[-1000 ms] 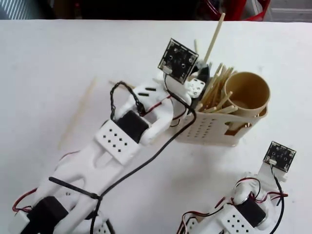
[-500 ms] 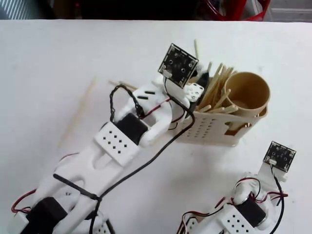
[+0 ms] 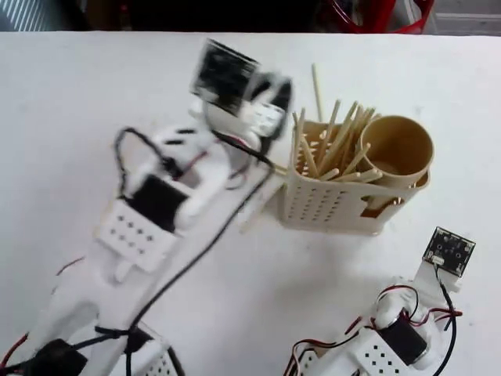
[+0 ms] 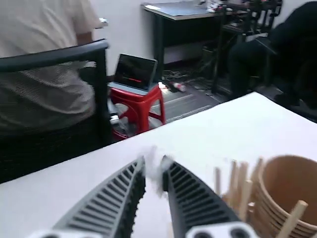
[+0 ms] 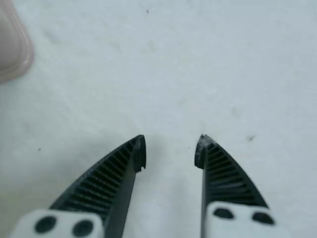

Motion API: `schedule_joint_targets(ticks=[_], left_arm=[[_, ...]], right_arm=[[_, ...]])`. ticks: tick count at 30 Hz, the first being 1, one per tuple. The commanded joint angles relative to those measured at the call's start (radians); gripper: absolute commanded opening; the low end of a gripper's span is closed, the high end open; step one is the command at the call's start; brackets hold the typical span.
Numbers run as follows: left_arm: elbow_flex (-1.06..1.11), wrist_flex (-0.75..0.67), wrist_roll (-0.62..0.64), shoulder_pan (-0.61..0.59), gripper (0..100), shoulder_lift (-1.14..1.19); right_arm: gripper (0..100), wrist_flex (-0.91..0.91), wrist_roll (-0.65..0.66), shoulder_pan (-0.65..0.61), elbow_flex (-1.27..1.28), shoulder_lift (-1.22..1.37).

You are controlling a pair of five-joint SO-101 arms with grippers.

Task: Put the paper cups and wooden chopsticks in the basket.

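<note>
The cream basket (image 3: 329,205) stands right of centre and holds a tan paper cup (image 3: 397,149) at its right end and a bundle of wooden chopsticks (image 3: 335,145) at its left end. My left gripper (image 3: 275,98) hovers just left of the basket's far corner. In the left wrist view its fingers (image 4: 130,186) stand a narrow gap apart around nothing, with the cup (image 4: 290,191) and chopsticks (image 4: 243,184) at the lower right. My right gripper (image 5: 170,146) hangs open over bare table near the front right, empty.
One chopstick (image 3: 315,81) pokes out beyond the basket's far side. A pale stick-like shape (image 3: 257,213) lies by the basket's left wall, partly under the left arm. The basket's corner (image 5: 12,44) edges into the right wrist view. A red stool (image 4: 136,101) stands beyond the table.
The chopstick held upright over the basket dropped in among the others. My left arm then swung up and to the left, away from the basket. The right arm kept still.
</note>
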Motion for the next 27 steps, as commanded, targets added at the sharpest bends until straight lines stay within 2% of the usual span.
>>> schedule_joint_targets(ticks=[1, 3, 8, 11, 14, 17, 22, 27], left_arm=[[-0.132, 0.181, -0.012, -0.231, 8, -0.059], [-0.15, 0.264, -0.075, -0.352, 8, -0.058], [-0.092, 0.445, -0.361, -0.587, 8, -0.033], [-0.014, 0.463, -0.457, -0.687, 8, 0.054], [0.011, 0.463, -0.5, -0.765, 8, 0.185], [-0.023, 0.47, -0.517, -0.791, 9, 0.34], [-0.163, 0.473, -0.523, -0.779, 17, 0.599], [-0.324, 0.531, -0.519, -0.746, 17, 0.832]], right_arm=[[17.6, -0.016, 0.002, -0.012, 0.009, -0.008], [17.6, -0.016, 0.002, -0.012, 0.009, -0.008], [17.6, -0.016, 0.005, -0.012, 0.009, -0.008], [17.4, -0.016, 0.058, -0.012, 0.009, -0.002], [17.3, -0.016, 0.072, -0.012, 0.009, -0.002], [17.3, -0.016, 0.071, -0.012, 0.009, -0.002], [17.3, -0.016, 0.071, -0.004, 0.009, -0.002], [17.3, -0.016, 0.071, -0.001, 0.009, -0.002]])
